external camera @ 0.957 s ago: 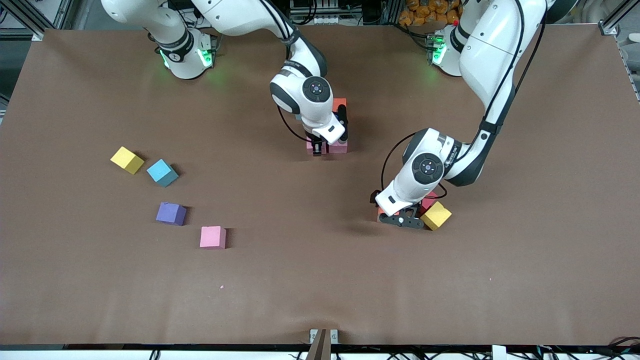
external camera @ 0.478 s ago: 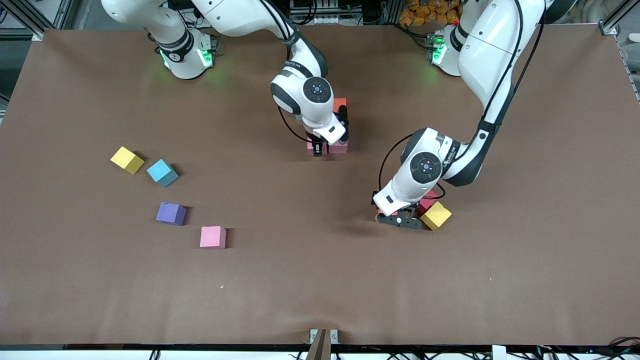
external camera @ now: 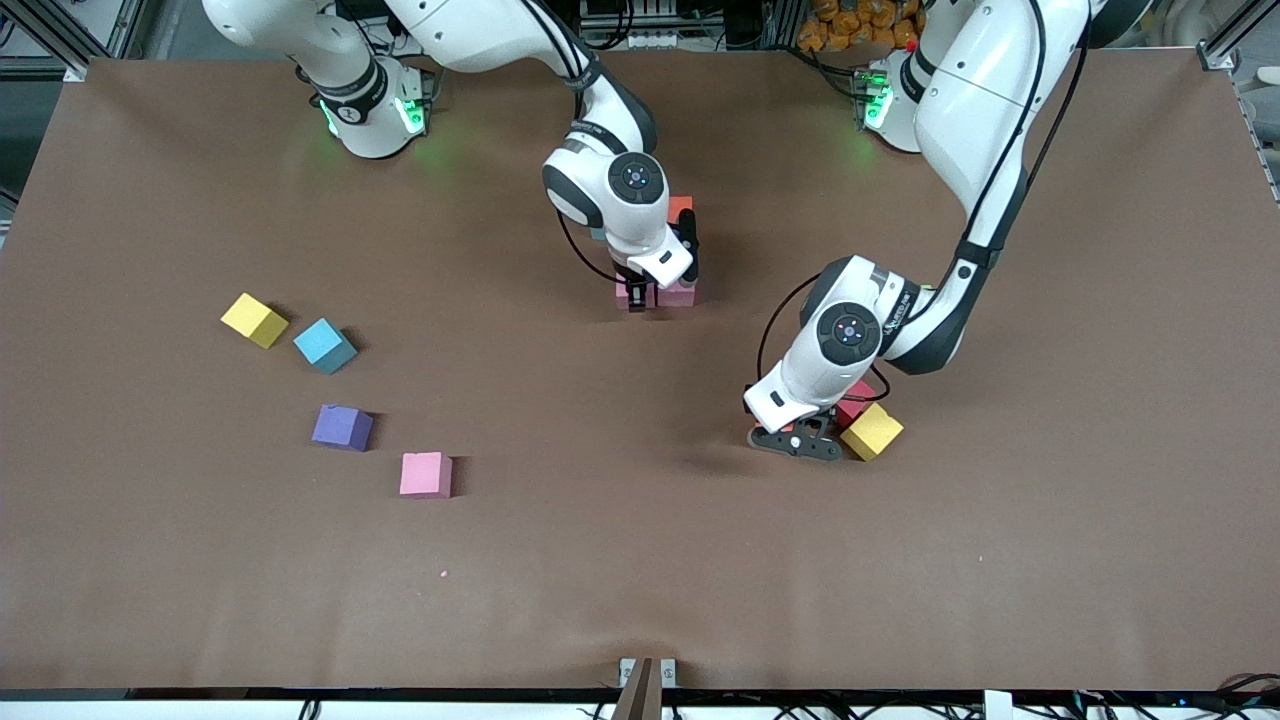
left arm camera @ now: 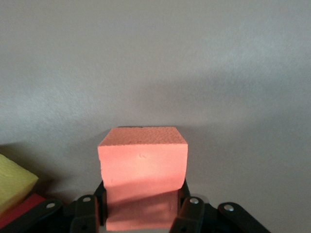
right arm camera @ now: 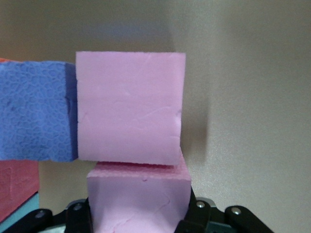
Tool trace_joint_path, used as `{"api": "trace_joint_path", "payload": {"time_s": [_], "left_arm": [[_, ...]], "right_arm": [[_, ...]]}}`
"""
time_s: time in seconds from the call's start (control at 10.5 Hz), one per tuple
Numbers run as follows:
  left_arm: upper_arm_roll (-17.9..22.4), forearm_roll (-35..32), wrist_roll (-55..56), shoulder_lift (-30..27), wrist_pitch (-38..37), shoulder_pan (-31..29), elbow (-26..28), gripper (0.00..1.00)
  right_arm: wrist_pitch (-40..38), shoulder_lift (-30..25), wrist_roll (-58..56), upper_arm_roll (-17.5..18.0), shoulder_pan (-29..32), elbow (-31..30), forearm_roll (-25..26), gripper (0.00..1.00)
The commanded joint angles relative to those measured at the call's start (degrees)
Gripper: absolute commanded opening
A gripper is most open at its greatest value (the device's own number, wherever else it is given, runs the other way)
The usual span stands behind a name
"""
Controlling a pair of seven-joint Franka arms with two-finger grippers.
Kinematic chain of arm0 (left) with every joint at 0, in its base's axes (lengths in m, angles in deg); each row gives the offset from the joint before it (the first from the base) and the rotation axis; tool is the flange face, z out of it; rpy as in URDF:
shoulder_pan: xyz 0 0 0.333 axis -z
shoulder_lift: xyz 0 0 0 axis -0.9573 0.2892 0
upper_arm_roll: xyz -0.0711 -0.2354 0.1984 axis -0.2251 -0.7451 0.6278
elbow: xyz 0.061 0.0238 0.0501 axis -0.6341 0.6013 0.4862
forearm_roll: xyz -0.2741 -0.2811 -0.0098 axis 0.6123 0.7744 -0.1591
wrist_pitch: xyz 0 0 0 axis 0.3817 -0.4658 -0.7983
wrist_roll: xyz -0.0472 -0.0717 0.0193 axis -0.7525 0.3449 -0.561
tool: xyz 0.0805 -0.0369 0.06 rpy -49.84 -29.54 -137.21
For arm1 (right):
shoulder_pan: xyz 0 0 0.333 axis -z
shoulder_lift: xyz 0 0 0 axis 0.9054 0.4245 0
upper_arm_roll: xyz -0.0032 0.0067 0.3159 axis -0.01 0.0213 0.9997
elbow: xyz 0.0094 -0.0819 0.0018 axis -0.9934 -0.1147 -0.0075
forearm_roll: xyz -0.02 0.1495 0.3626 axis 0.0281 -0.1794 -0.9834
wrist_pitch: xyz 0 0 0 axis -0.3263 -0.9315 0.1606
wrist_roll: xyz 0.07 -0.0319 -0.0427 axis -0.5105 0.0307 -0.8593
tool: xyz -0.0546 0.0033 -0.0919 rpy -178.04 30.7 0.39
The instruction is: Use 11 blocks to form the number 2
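Front view: brown matte table [external camera: 600, 560], aluminium framing and cabling along the robots' edge, small bracket [external camera: 645, 675] at the edge nearest cam. Wide bare stretch across the part of the table nearest cam, also toward left arm's end.

Loose blocks toward right arm's end, well apart from the arms: yellow block [external camera: 254, 320], blue block [external camera: 324, 345] just beside it, purple block [external camera: 342, 427] and pink block [external camera: 426, 474] nearer cam.

Right gripper [external camera: 636, 296] low at the centre cluster w/ a pink cube [right arm camera: 138, 201] between its fingers, which sit at the cube's sides; can't tell if pinching or letting go. Touching it, a second pink cube [right arm camera: 130, 107], w/ a purple cube [right arm camera: 35, 110] beside that. Red cube [external camera: 680, 209] at the cluster's end farthest from cam.

Left gripper [external camera: 797, 440] down at table level, pinching an orange-red cube [left arm camera: 143, 170], fingers pressed on both sides. Just beside: another yellow cube [external camera: 872, 431] and a dark red cube [external camera: 853, 404], the two touching.

Cubes matte, foam-like, equal size, faces lightly pitted.
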State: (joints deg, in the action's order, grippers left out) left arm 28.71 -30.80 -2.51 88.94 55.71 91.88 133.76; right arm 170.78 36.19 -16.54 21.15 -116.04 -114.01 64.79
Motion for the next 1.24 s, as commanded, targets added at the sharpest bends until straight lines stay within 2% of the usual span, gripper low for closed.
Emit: {"api": "trace_joint_path", "payload": {"time_s": [0.0,0.19,0.57,0.67,1.05,1.15], "left_arm": [[0.2,-0.4,0.1,-3.8,-0.8,0.3,0.6,0.27],[-1.4,-0.3,3.0,-5.0,-2.0,-0.1,0.6,0.27],[-1.6,-0.3,7.2,-8.9,-6.0,0.6,0.5,0.28],[-1.7,-0.3,10.2,-9.2,-6.5,0.7,0.4,0.28],[-6.2,-0.3,24.2,-9.4,-7.1,0.9,0.4,0.29],[-7.3,-0.3,30.3,-9.4,-7.3,1.0,0.3,0.29]], "right_arm": [[-0.9,0.3,1.2,-0.2,-0.6,0.9,0.3,1.0],[-1.1,-0.7,1.0,-0.2,0.3,0.9,0.3,1.0],[-7.0,-5.5,0.7,-0.2,3.8,0.9,0.1,1.0],[-8.7,-6.8,1.0,-0.3,5.3,1.0,0.0,1.0],[-16.1,-8.5,0.6,-0.9,12.6,4.4,0.0,1.0],[-16.6,-8.7,0.4,-0.9,16.3,4.5,0.1,1.0]]}}
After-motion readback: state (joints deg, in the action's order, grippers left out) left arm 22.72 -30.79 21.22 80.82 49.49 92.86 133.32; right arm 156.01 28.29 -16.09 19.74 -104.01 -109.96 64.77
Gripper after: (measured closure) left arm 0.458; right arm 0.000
